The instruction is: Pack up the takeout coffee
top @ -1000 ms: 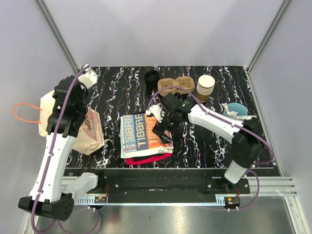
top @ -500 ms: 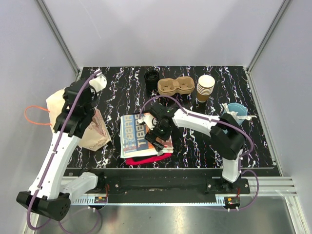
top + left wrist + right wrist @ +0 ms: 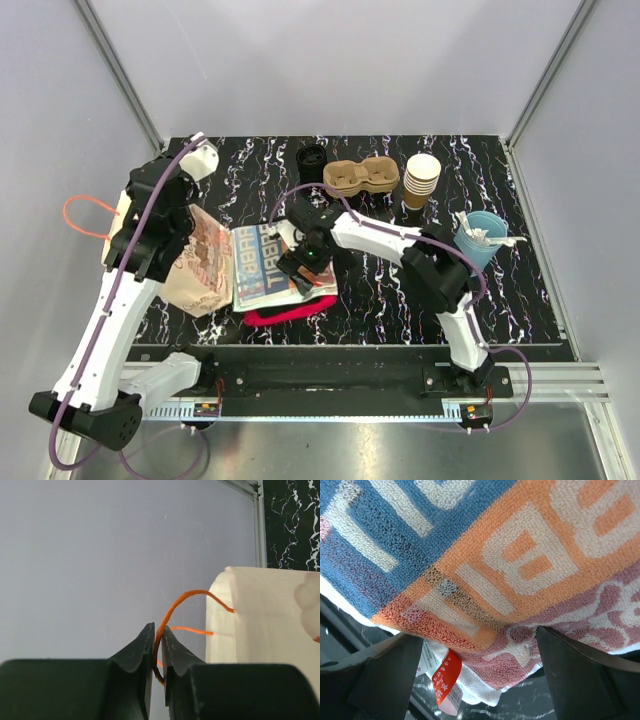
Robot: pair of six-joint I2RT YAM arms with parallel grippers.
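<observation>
The takeout coffee seems to be the small dark cup with a round black lid (image 3: 312,163) at the back of the table, far from both grippers. My left gripper (image 3: 157,630) is shut on the thin orange handle (image 3: 186,599) of a pale paper bag (image 3: 265,625). In the top view that bag (image 3: 195,265) stands at the left, its handle (image 3: 85,207) looped out to the side. My right gripper (image 3: 305,262) is open, low over a folded blue and orange towel (image 3: 485,555), its fingers wide apart with nothing gripped.
A brown cardboard cup carrier (image 3: 360,177) and a stack of lidless paper cups (image 3: 421,178) stand at the back. A light blue cup with white stirrers (image 3: 480,236) is at the right. A red cloth (image 3: 290,315) lies under the towel, which carries a red tag (image 3: 447,677).
The left arm has carried the bag slightly rightward, toward the towel. The right gripper has swept left across the towel, and the towel has shifted left with it.
</observation>
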